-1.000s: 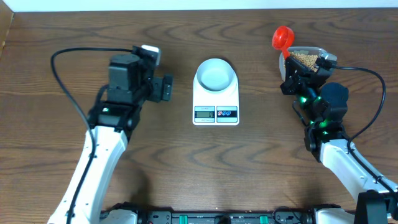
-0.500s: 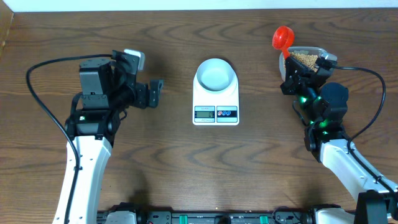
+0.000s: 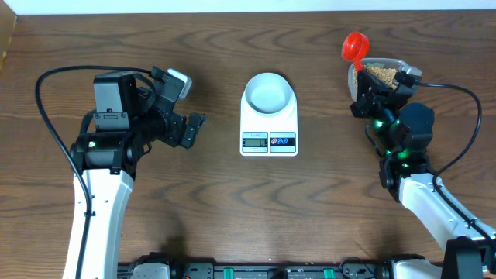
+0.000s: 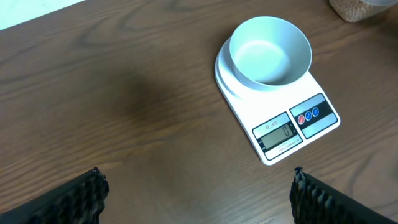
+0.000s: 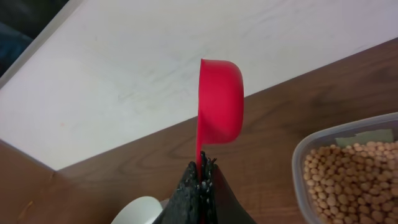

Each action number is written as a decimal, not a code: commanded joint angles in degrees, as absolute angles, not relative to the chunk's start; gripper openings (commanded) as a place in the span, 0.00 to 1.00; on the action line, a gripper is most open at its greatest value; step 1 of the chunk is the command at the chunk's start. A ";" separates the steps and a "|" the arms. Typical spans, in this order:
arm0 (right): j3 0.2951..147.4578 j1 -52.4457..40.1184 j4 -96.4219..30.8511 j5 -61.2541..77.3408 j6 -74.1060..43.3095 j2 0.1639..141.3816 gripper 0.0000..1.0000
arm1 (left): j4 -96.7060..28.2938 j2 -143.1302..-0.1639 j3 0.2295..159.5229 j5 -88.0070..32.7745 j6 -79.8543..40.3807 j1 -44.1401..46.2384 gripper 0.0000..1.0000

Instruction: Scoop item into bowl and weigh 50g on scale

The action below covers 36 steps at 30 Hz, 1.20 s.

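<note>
The pale blue-white bowl (image 3: 269, 92) sits empty on the white scale (image 3: 269, 130) at the table's middle; both show in the left wrist view, bowl (image 4: 270, 50) and scale (image 4: 280, 130). Tan-yellow beans (image 3: 379, 74) fill a clear tub (image 3: 391, 64) at the far right, also in the right wrist view (image 5: 351, 177). My right gripper (image 3: 363, 94) is shut on the handle of a red scoop (image 3: 354, 46), held on its side and empty next to the tub (image 5: 219, 99). My left gripper (image 3: 191, 128) is open and empty, left of the scale.
A white surface borders the table's far edge (image 3: 248, 5). Black cables loop from both arms (image 3: 46, 116). A rail of equipment runs along the near edge (image 3: 263, 271).
My left arm has swung back and turned its gripper down and right, away from the scale. The right arm and the scoop have barely moved.
</note>
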State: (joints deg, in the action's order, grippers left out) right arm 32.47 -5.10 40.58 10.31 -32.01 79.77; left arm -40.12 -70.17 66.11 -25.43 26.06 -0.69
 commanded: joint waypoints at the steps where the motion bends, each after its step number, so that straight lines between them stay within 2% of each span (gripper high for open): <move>1: 33.39 -4.91 40.91 7.81 -32.08 79.83 0.01 | -39.62 -69.87 67.00 -26.61 27.68 -0.95 0.96; 6: 33.39 -4.91 40.91 7.81 -30.92 79.83 0.01 | -40.12 -69.87 67.00 -34.48 36.25 -0.95 0.96; 10: 33.39 -4.91 40.93 7.84 -30.55 79.83 0.01 | -41.28 -69.87 67.05 -35.64 38.17 -0.95 0.96; 22: 33.39 -4.91 40.97 7.86 -29.91 79.83 0.01 | -59.29 -69.87 74.81 -38.30 52.34 -0.95 0.96; 36: 33.39 -4.91 40.97 8.05 -29.89 79.83 0.01 | -61.21 -71.44 74.98 -38.06 53.58 -0.95 0.96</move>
State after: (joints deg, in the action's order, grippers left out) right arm 32.47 -5.10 40.69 8.69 -30.92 79.77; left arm -60.93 -70.65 73.97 -37.39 52.34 -0.71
